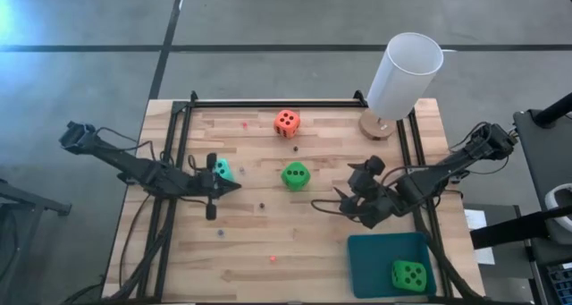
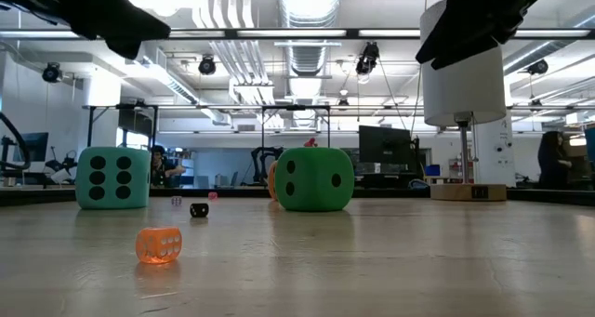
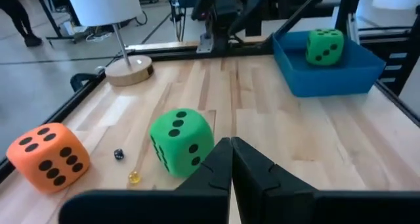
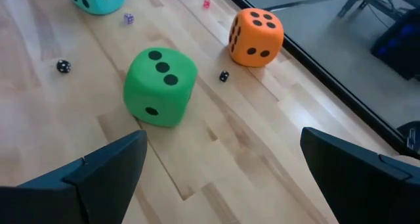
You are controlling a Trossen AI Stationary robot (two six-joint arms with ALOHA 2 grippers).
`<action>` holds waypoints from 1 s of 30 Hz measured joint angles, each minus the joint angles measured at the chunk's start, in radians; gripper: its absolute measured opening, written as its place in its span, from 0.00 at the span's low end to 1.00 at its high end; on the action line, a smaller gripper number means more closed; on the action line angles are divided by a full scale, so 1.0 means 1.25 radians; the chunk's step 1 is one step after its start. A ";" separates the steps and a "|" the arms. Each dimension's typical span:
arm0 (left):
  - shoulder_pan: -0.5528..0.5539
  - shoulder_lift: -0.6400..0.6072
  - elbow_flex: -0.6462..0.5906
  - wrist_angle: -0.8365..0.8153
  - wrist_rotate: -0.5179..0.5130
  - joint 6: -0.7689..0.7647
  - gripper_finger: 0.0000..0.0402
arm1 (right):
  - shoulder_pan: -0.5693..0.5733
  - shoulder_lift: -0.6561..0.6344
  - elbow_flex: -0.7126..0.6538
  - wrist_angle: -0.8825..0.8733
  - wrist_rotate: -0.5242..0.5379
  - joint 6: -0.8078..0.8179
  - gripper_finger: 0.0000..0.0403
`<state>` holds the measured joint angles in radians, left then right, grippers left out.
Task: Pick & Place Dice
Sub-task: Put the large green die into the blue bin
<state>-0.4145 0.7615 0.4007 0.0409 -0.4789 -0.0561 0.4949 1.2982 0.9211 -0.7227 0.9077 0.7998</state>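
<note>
Mid-surface, bright green soft cube die sits just ahead of right gripper, fingers spread wide, empty, nearer arm; left gripper fingers clenched, empty.

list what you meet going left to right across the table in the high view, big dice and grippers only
left gripper → turquoise die → orange die → green die → right gripper → green die in the blue tray

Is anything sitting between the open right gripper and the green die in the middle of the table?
Nothing visible does. The right gripper is open, facing the green die across bare wood; the tiny black die and orange die lie off to the side.
</note>
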 joint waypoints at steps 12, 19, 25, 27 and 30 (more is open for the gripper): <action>0.076 0.303 0.188 -0.054 -0.002 -0.038 0.03 | 0.000 0.000 -0.001 0.001 -0.001 0.000 0.99; 0.150 0.468 0.313 -0.170 0.008 -0.129 0.03 | 0.000 0.000 -0.001 0.003 -0.013 0.000 0.99; 0.189 0.553 0.371 -0.224 0.031 -0.165 0.03 | 0.000 0.000 -0.001 0.004 -0.016 0.000 0.99; 0.198 0.573 0.373 -0.224 0.038 -0.166 0.03 | 0.000 0.000 -0.001 0.004 -0.016 0.000 0.99; 0.217 0.592 0.371 -0.226 0.043 -0.173 0.03 | 0.000 0.000 -0.001 0.004 -0.016 0.000 0.99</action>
<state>-0.1427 1.5014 0.8646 -0.2415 -0.4252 -0.2730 0.4946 1.2980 0.9199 -0.7174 0.8879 0.8001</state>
